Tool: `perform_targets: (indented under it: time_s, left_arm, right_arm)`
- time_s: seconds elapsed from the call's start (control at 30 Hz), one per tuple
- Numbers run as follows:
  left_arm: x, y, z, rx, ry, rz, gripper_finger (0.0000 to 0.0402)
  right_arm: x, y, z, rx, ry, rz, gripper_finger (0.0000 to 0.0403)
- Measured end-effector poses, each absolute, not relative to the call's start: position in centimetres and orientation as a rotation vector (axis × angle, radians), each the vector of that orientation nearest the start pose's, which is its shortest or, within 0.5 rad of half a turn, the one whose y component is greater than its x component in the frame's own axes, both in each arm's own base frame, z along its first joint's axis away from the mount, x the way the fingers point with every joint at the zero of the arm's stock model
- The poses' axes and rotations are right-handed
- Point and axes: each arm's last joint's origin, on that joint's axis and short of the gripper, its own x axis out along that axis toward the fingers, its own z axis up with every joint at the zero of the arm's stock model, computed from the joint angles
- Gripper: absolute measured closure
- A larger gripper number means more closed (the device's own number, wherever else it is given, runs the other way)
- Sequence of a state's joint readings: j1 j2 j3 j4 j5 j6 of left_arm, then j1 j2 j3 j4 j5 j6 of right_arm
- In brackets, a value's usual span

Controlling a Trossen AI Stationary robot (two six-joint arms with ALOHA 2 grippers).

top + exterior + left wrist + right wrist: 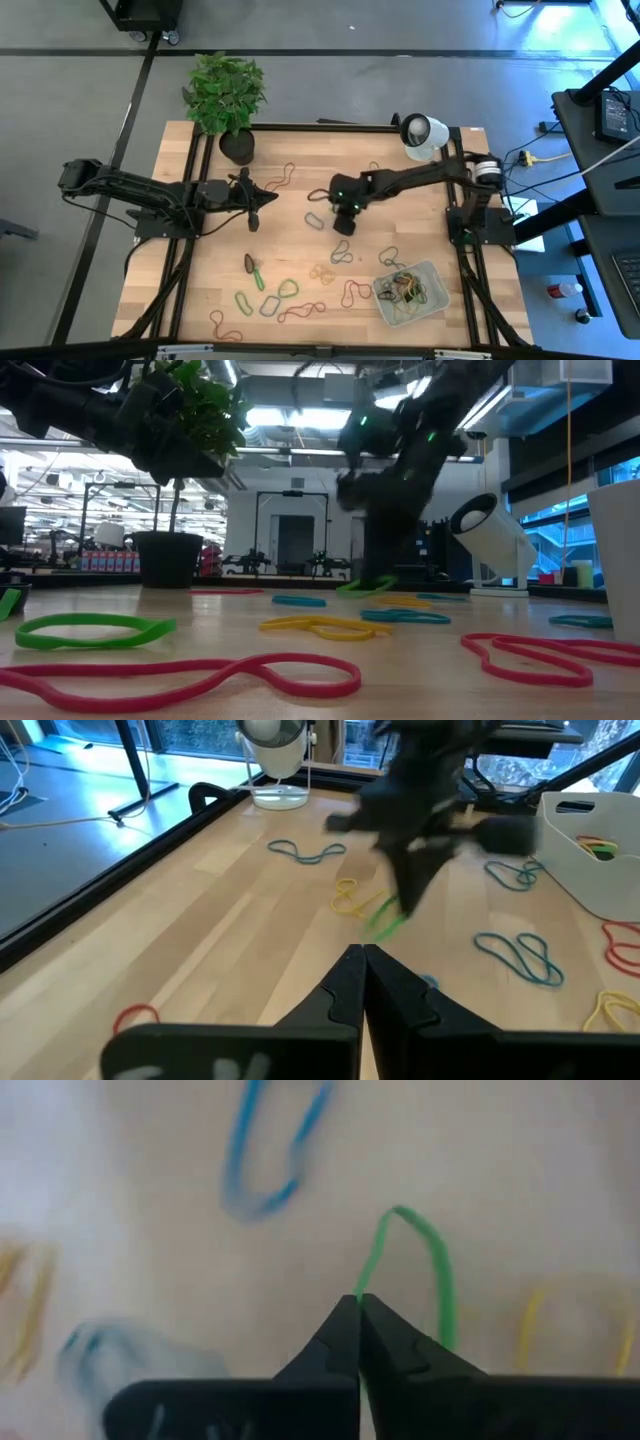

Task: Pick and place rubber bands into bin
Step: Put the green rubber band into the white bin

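Pickup step is what I'm reading here: my right gripper (358,1302) has its fingers pinched together on a green rubber band (432,1270), and from the wrist camera the loop curves out of the fingertips while the table beneath looks blurred, so I judge the band is lifting or about to lift. From overhead that right gripper (346,218) sits near the middle of the table (210,270), well apart from the bin (436,303), which lies toward the front right corner with a tangle of bands already in it. My left gripper (362,960) is closed on nothing, fingertips touching, and it waits over the left half of the table (253,212) near the plant pot (237,146). Plenty of loose bands are scattered across the front of the table, a blue one (270,1150) just beside the green one, red ones (190,677) close to the low camera, and a yellow one (320,626) behind them. Next, I think, comes raising the green band clear, swinging the right arm toward that front corner, and stopping above the bin before letting go. The grip is only on a thin strand, so I'd move gently; a floppy loop could snag a neighbour or slip out.
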State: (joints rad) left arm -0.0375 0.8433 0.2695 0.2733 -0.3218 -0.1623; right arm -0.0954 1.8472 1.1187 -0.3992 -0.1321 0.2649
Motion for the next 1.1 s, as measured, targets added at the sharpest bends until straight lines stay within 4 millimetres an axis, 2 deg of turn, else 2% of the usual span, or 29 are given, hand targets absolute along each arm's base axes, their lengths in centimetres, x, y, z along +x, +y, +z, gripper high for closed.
perform_targets:
  time_s: [0.2,0.37,0.53,0.63,0.83,1.1]
  left_arm:
    - [17.4,0.3,19.0,-0.106,0.274,0.305,0.0394]
    - [17.4,0.3,19.0,-0.107,0.273,0.306,0.0394]
    - [17.4,0.3,19.0,-0.107,0.273,0.306,0.0394]
    - [17.4,0.3,19.0,-0.107,0.273,0.306,0.0394]
    - [17.4,0.3,19.0,-0.106,0.274,0.306,0.0394]
    - [17.4,0.3,19.0,-0.089,0.276,0.305,0.0393]
  right_arm:
    - [31.9,1.5,20.4,0.319,1.185,-0.159,0.0402]
    - [27.4,5.5,24.8,0.368,1.164,-0.278,0.0403]
    - [23.5,9.5,27.2,0.503,1.114,-0.363,0.0403]
    - [21.9,11.9,27.1,0.576,1.140,-0.395,0.0403]
    - [20.1,16.1,25.4,0.693,1.217,-0.495,0.0403]
    - [19.6,19.7,21.6,0.713,1.356,-0.627,0.0403]
